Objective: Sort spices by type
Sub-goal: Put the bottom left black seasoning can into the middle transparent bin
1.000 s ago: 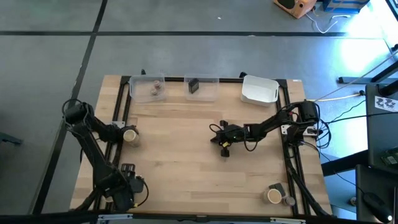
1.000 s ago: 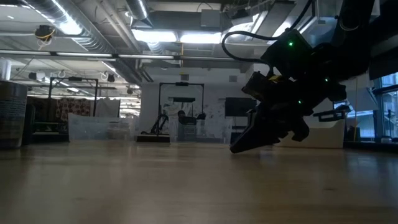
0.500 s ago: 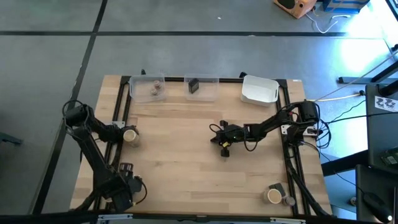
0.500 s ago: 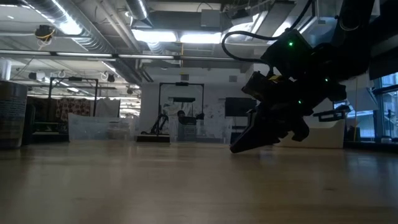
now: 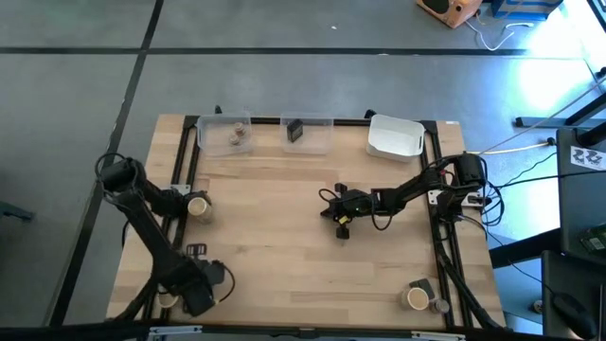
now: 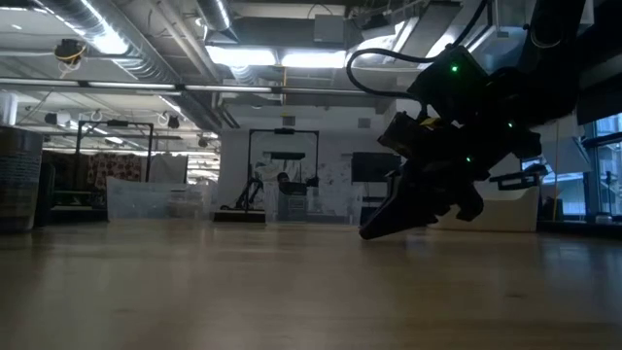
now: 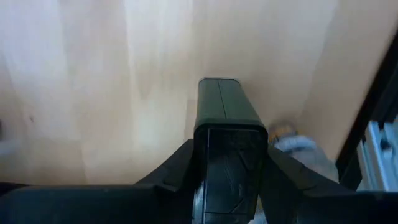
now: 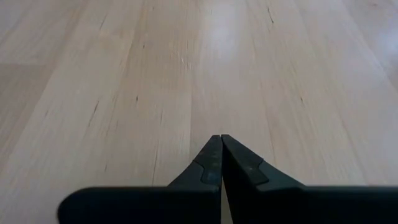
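At seven o'clock on the desk [image 5: 284, 227] we see the left pincer [image 7: 229, 163] pinching a dark grey boxy block [image 7: 227, 144]. The right pincer [image 8: 220, 151], fingers pressed together, rests near the centre, holding nothing.

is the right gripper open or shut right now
Shut. The right gripper's two fingers meet at their tips with nothing between them, above bare table.
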